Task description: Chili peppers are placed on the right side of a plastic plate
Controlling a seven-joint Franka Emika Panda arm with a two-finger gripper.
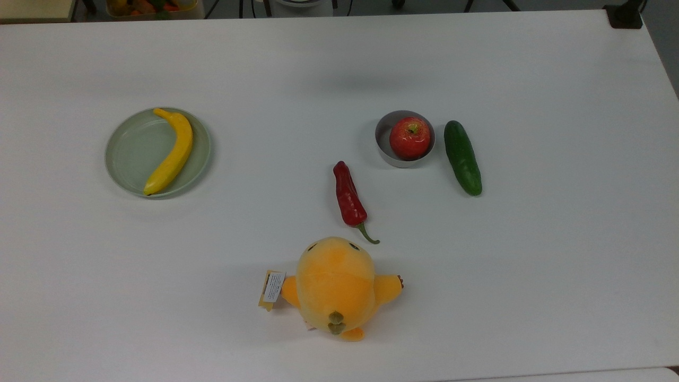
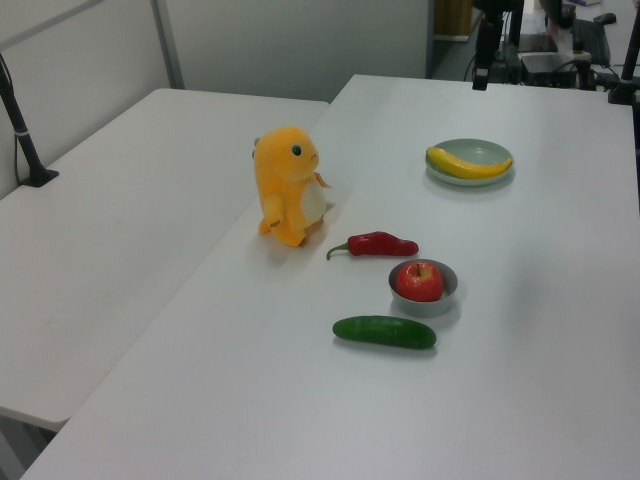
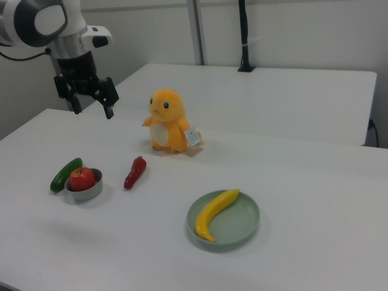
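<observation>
White table (image 1: 530, 265). Pincer (image 3: 92, 104) high above it, fingers parted, empty. Chili (image 1: 349, 197) flat between plush toy (image 1: 336, 286) and bowl (image 1: 384, 146) with apple (image 1: 409, 138); cucumber (image 1: 462, 157) beside. Plate (image 1: 130, 154), well apart, carried banana (image 1: 171, 153).

text: none legible | plush toy (image 1: 335, 286) tag (image 1: 273, 287): printed lines, too small to read

White tables in a pale-walled room

A broad matte white rectangular table (image 1: 339, 69) adjoined a second white table (image 2: 110, 230); plain light-grey walls (image 3: 291, 30) stood behind, under soft even light.
</observation>
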